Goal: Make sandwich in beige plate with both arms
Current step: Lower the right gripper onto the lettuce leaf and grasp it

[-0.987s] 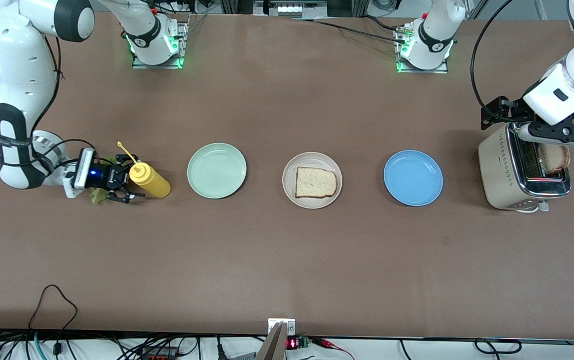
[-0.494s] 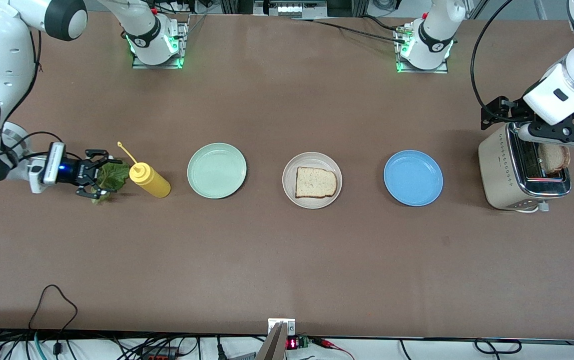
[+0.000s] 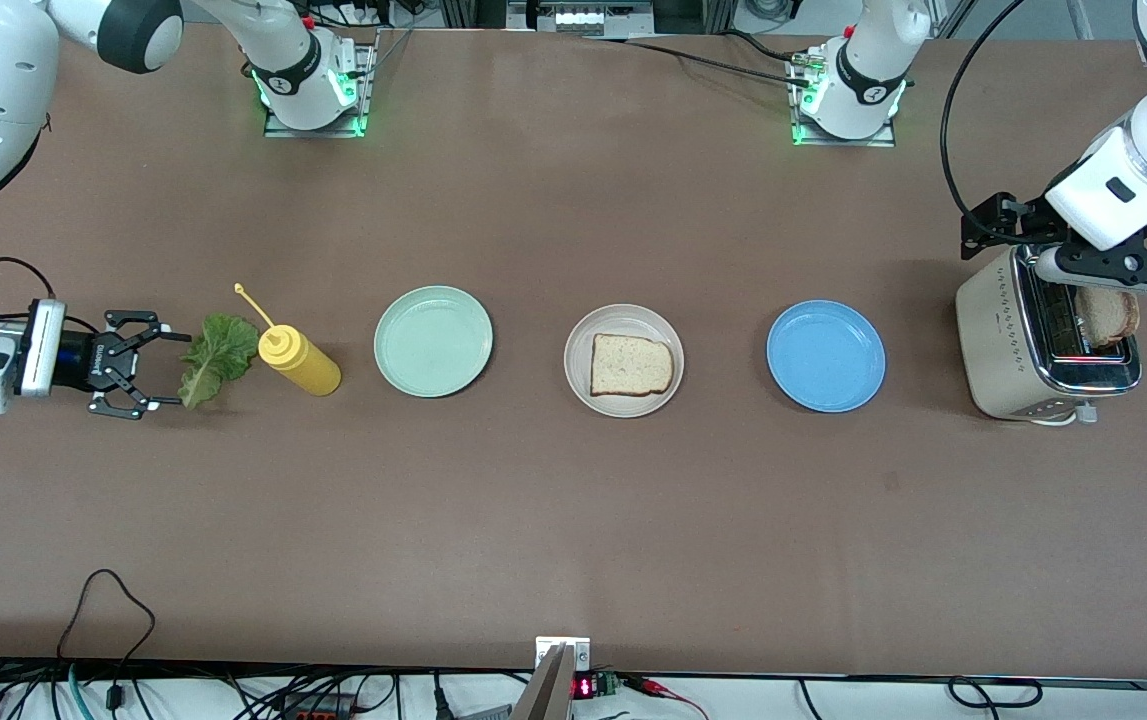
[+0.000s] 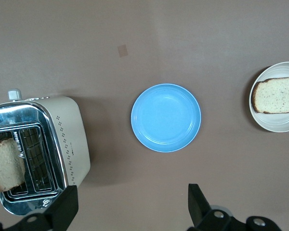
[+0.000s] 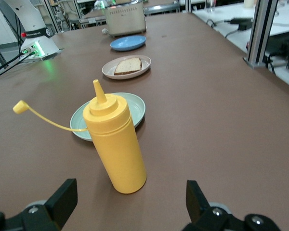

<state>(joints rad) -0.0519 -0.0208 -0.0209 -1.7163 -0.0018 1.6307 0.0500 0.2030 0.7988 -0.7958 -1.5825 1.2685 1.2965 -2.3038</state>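
Centrally, the beige plate (image 3: 623, 361) is sitting between the mint green plate (image 3: 433, 341) and the blue plate (image 3: 826, 356), all three in one row across the table (image 3: 573, 520). One bread slice (image 3: 631, 365) is lying flat on the beige plate, uncovered.

Toward the right arm's end of the table, a yellow squeeze bottle (image 3: 298, 360) is standing beside the green plate, its cap dangling off on a thin tether. A lettuce leaf (image 3: 215, 357) is lying on the table just beside the bottle, touching nothing else that shows.

The right gripper (image 3: 165, 367) is tilted downward well above the table, back from the leaf, its fingers spread wide and holding nothing.

At the left arm's end, a cream-and-chrome toaster (image 3: 1043, 350) is standing with a second bread slice (image 3: 1108, 314) sticking up out of one slot. The left gripper (image 4: 130, 211) is hanging over the toaster with its fingers apart and gripping nothing; in the left wrist view the toaster (image 4: 38, 149), blue plate (image 4: 166, 118) and beige plate (image 4: 279, 124) are all lying below it.
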